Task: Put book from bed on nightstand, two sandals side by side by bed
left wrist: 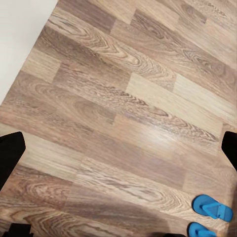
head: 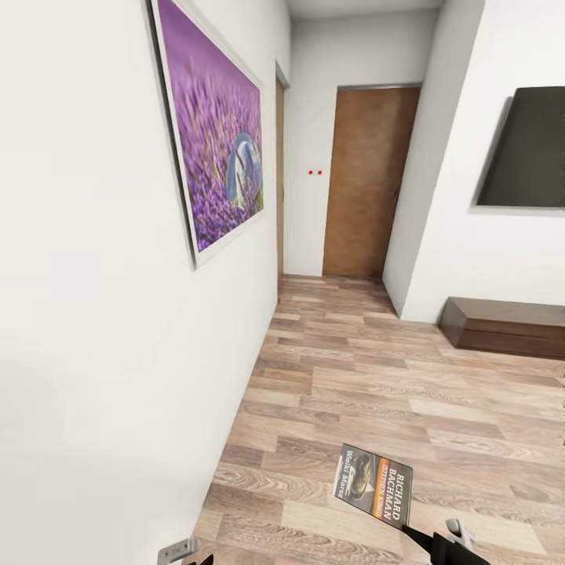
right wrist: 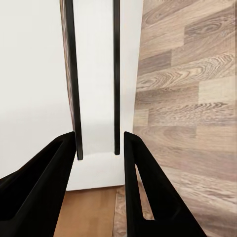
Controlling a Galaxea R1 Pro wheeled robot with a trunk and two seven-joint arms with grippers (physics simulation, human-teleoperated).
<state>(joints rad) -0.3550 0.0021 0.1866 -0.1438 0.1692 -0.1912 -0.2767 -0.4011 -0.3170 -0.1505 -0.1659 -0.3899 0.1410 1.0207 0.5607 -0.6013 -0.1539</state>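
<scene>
While held low at the right of the head view, the book [head: 374,484] shows its dark grey cover face up, long axis slanting from the lower right corner toward the upper left, orange band and white lettering running across that axis. Pinched at its near corner by the right gripper [head: 428,541], black fingers closed on the thin paperback; seen edge-on between the two dark tapered fingers [right wrist: 37,192] in the right wrist view, two slim dark parallel edge lines running straight away from the camera, with a pale gap between them. Carried above a light brown wood-plank floor [head: 369,392], matte with strong swirling grain. Beside a smooth white wall [head: 86,329] with a purple lavender picture [head: 216,133] in a pale frame. Further off, a brown wooden door [head: 365,180], a dark flat screen [head: 526,149], a long low dark cabinet [head: 502,326]. In the left wrist view, left gripper fingertips [left wrist: 10,158] spread wide apart, holding nothing, over the planks; two bright blue sandals [left wrist: 212,207], flat and rounded, lying close together on the floor near the frame corner.
</scene>
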